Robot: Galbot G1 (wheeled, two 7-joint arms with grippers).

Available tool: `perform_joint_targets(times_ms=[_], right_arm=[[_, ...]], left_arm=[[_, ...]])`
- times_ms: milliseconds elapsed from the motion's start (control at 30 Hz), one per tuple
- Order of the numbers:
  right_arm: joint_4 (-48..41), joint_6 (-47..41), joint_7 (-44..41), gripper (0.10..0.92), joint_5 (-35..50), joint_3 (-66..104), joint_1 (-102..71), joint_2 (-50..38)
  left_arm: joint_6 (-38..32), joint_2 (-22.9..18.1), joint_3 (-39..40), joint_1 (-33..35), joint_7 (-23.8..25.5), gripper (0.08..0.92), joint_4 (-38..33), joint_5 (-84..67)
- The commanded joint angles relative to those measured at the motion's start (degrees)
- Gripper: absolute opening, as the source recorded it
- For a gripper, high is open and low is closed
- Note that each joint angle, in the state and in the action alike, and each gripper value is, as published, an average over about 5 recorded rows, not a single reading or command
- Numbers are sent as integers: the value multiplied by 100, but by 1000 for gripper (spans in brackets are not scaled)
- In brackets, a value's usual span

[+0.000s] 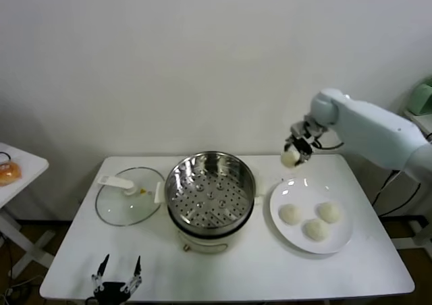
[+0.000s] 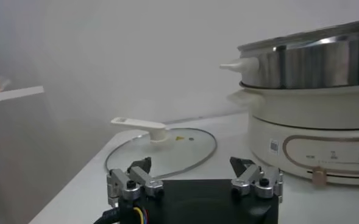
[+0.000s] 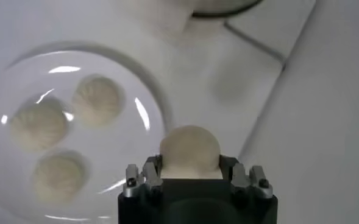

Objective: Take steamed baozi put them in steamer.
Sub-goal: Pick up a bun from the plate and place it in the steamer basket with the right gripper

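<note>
Right gripper (image 1: 295,151) raised above the plate's (image 1: 341,241) far edge, jaws pinching one steamed baozi (image 1: 290,158). Three more baozi (image 1: 316,229) lying on the plate, right of the steamer (image 1: 210,190) at mid tabletop (image 1: 270,271). Glass lid (image 1: 128,196) flat just left of the steamer. Left gripper (image 1: 117,272) parked at the near left edge, jaws spread and holding nothing

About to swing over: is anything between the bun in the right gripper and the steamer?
Nothing visible. The right gripper holds the bun up above the plate's far rim; the steamer stands open, its lid flat on its left side.
</note>
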Motion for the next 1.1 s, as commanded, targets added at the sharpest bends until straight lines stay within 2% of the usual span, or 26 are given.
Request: perform_joint_targets(times_ms=[33, 233, 667, 1100], right_arm=[[2011, 1121, 270, 632, 914, -1149, 1964, 703], [1737, 1808, 486, 634, 423, -1326, 1497, 1394], [-733, 2868, 638, 636, -1014, -748, -80, 2589], [-1784, 3274, 650, 637, -1145, -349, -646, 3205]], left_arm=[[-26, 0, 30, 21, -20, 823, 29, 36], [-19, -10, 65, 7, -23, 823, 30, 44], [-63, -28, 42, -67, -32, 823, 128, 45], [-86, -15, 2, -182, -35, 823, 281, 31]])
